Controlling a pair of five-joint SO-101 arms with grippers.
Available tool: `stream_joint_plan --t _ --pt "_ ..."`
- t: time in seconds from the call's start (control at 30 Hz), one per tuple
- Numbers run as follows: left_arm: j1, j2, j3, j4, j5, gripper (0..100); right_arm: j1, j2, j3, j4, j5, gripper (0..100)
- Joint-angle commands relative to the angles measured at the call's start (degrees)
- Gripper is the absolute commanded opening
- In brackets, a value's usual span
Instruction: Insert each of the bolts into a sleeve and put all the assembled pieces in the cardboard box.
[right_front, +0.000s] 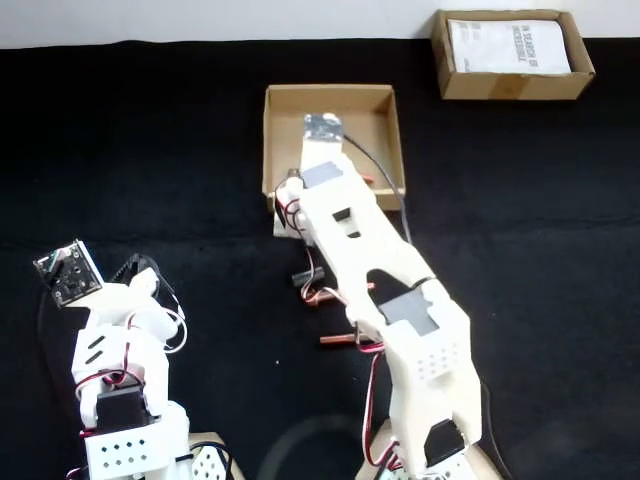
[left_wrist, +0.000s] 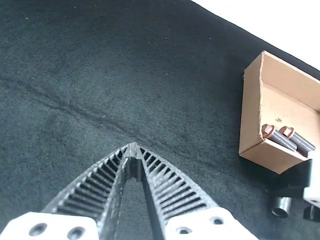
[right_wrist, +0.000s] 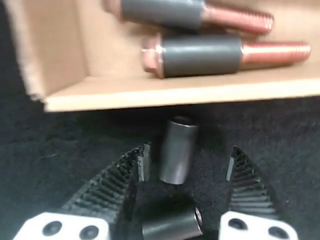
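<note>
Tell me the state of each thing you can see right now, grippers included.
Left gripper: shut, empty.
Right gripper: open, gripping nothing.
Sleeve: no bolt, on the cloth, between the open fingers.
Cardboard box: open, holding two pieces.
Assembled pieces: lying inside the box.
Loose bolt: bare, on the cloth.

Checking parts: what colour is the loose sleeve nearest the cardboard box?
The sleeve is dark grey; the right wrist view shows it best.

box wall (right_wrist: 175, 95) close behind sleeve (right_wrist: 177, 150)
</note>
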Motion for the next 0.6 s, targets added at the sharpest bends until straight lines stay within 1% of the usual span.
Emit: stream_joint_plan --t 0.0,0.07,0.1,0.17,0.23,0.3,0.37,0.47,0.57 --pt "1.10 -0.75 0.92 0.26 -0.26 1 -0.40 0.84 0.13 -0.48 -1.76 23.0" --pt "1.10 -0.75 0.92 0.26 -0.26 1 -0.57 1.89 0.13 -0.48 -1.76 22.0" --pt "1.10 -0.75 0.92 0.26 -0.26 1 -1.01 2.42 0.13 -0.92 -1.76 19.9" --pt "1.10 -0.75 0.92 0.26 -0.26 1 -1.45 3.38 0.13 -2.07 -1.76 12.0" --pt "1.10 -0.75 0.92 0.35 -0.26 1 -1.45 4.26 0.13 -3.21 -1.76 0.8" --pt "1.10 -0.84 0.92 0.35 -0.26 1 -1.36 4.97 0.13 -3.56 -1.76 2.2" --pt "1.10 -0.84 0.92 0.35 -0.26 1 -1.36 5.41 0.13 -3.56 -1.32 0.5" --pt "1.10 -0.84 0.92 0.35 -0.26 1 -1.19 5.05 0.13 -3.03 -1.23 0.8" --pt "1.10 -0.84 0.92 0.35 -0.26 1 -0.04 4.62 -1.89 0.48 0.26 0.8"
